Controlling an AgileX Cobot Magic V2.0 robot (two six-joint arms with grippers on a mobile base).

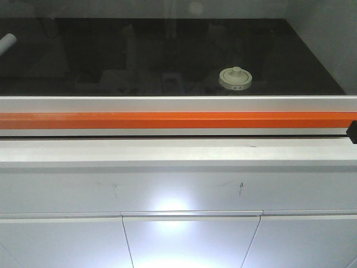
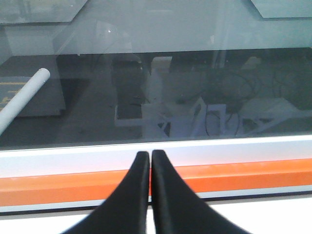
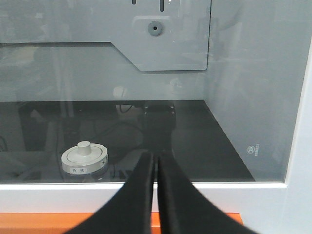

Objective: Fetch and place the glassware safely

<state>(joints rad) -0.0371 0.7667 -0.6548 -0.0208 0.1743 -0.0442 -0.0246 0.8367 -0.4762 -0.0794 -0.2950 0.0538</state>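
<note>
One jar point(image 1: 236, 79) is seen standing upright on the black worktop point(image 1: 312, 67) inside a glazed enclosure, right of centre in the front view and near the front edge. Its cream lid point(image 3: 84, 158) carries a central knob. Dark marks are printed on the lid rim, but they are too small to be read.

One white cylinder point(image 1: 6, 43) is found at the far left of the same worktop, well apart from the jar, and is seen lying aslant in the left wrist view point(image 2: 22, 100).

One glass pane point(image 3: 243, 73) is set between both grippers and the jar. Reflections of cables and equipment are carried on it, and a small round logo point(image 3: 253, 149) with text beside it is printed near its lower right corner; the text cannot be read. The pane is bordered below by a white rail point(image 1: 178, 104) with one orange strip point(image 1: 178, 120) along it.

A grey back panel point(image 3: 161, 44) with one round fitting point(image 3: 155, 28) is mounted on the rear wall. Three cabinet panels point(image 1: 189, 240) are seen below the ledge.

Two grippers are shown. The left gripper point(image 2: 149, 153) and the right gripper point(image 3: 154, 157) are each held outside the pane with fingers pressed nearly together, and nothing is held between them.
</note>
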